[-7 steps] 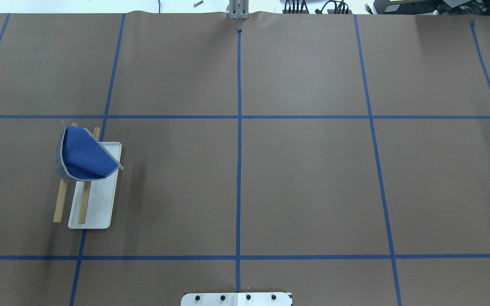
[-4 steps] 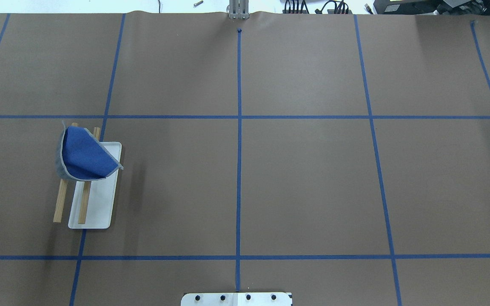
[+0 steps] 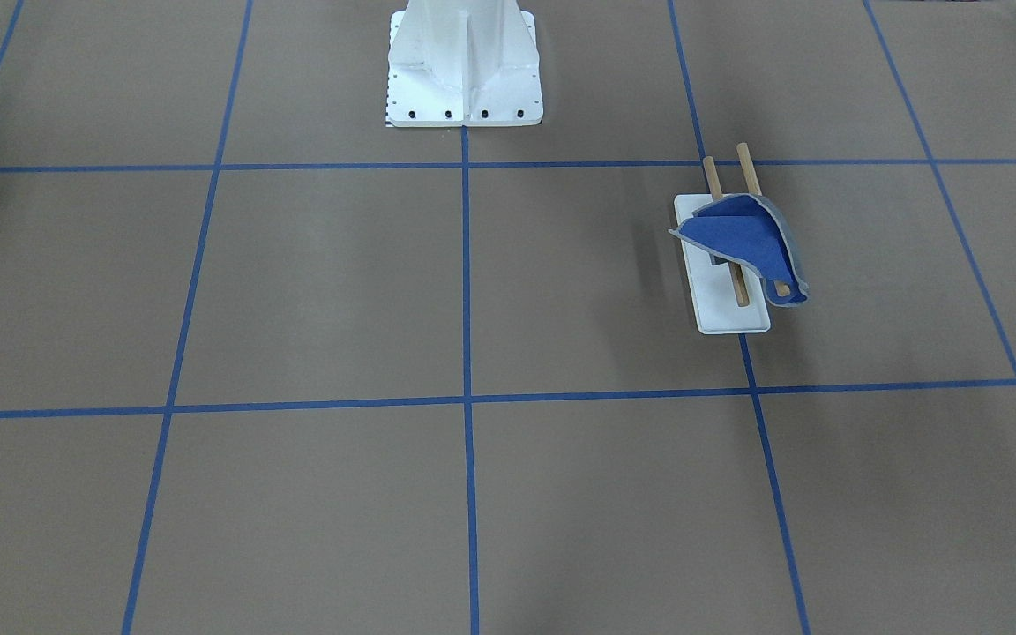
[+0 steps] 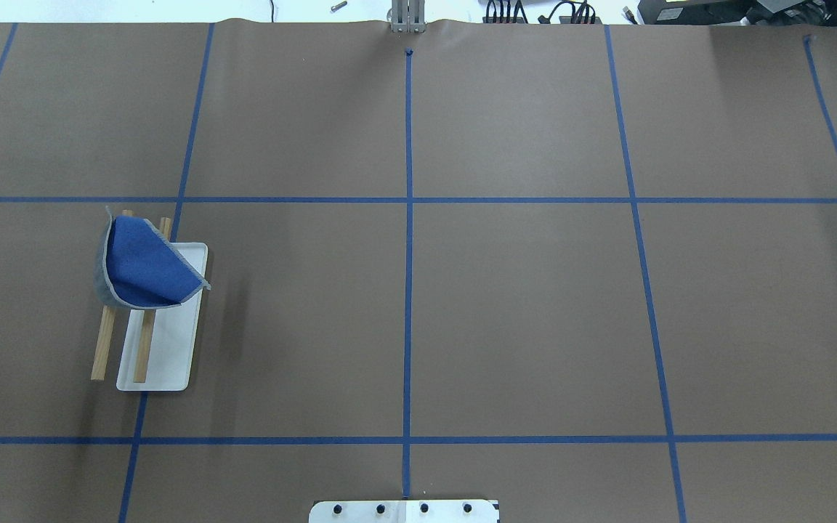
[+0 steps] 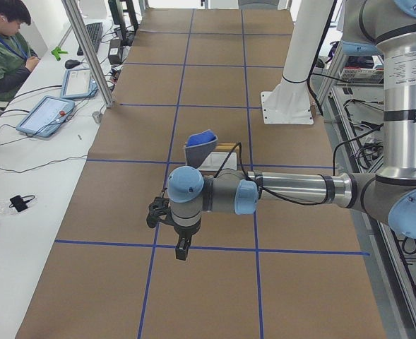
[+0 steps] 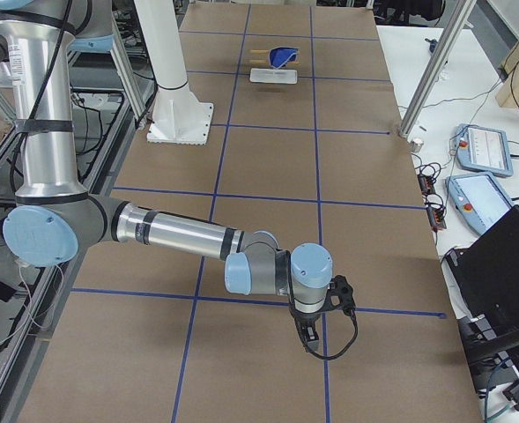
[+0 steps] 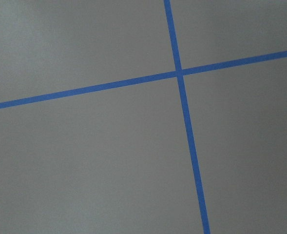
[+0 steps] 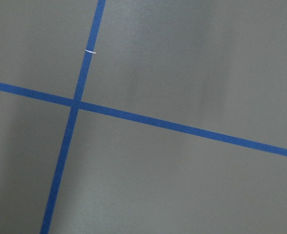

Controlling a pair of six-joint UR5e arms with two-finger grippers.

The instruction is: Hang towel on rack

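The blue towel [image 4: 144, 265], grey on its other face, lies draped over the far end of the rack [image 4: 104, 347], which has two wooden bars on a white base [image 4: 170, 356]. It hangs there curled, blue face up; it also shows in the front view [image 3: 737, 234] and, small, in both side views [image 5: 200, 138] [image 6: 283, 56]. My left gripper [image 5: 183, 251] hangs over the table well apart from the rack, toward the table's left end. My right gripper [image 6: 308, 338] hangs far off near the table's right end. I cannot tell whether either is open or shut.
The brown table [image 4: 520, 312] carries a grid of blue tape lines. The white robot base [image 3: 464, 66] stands at the near middle edge. A person and tablets [image 5: 45, 116] are at a side desk across the table. Both wrist views show only tape crossings.
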